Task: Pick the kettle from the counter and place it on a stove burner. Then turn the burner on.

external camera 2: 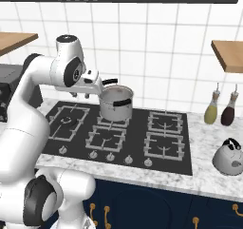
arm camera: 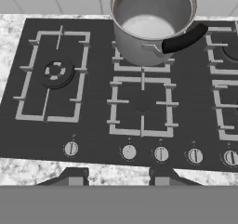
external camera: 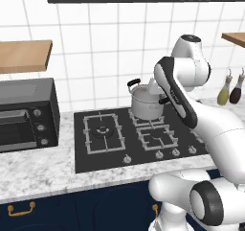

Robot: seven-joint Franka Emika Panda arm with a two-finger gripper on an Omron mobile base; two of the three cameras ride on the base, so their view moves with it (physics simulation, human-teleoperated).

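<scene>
The kettle (external camera 2: 230,157), pale grey-white with a thin black handle, sits on the marble counter (external camera 2: 209,176) to the right of the cooktop. My gripper (arm camera: 117,178) hovers above the front left part of the cooktop, far to the left of the kettle. It is open, its two fingertips (arm camera: 74,175) spread wide with nothing between them. The stove burner (arm camera: 56,71) with the ring-shaped head lies under its big square grate at the cooktop's left end (external camera: 102,129) (external camera 2: 70,121). In the right base view my hand (external camera 2: 91,86) hangs close beside the steel pot.
An open steel pot (arm camera: 151,23) with black side handles stands on a rear middle burner (external camera: 146,103) (external camera 2: 116,102). A row of knobs (arm camera: 161,153) runs along the cooktop's front edge. Two bottles (external camera 2: 211,110) stand at the back right. A black microwave (external camera: 26,115) stands left of the stove.
</scene>
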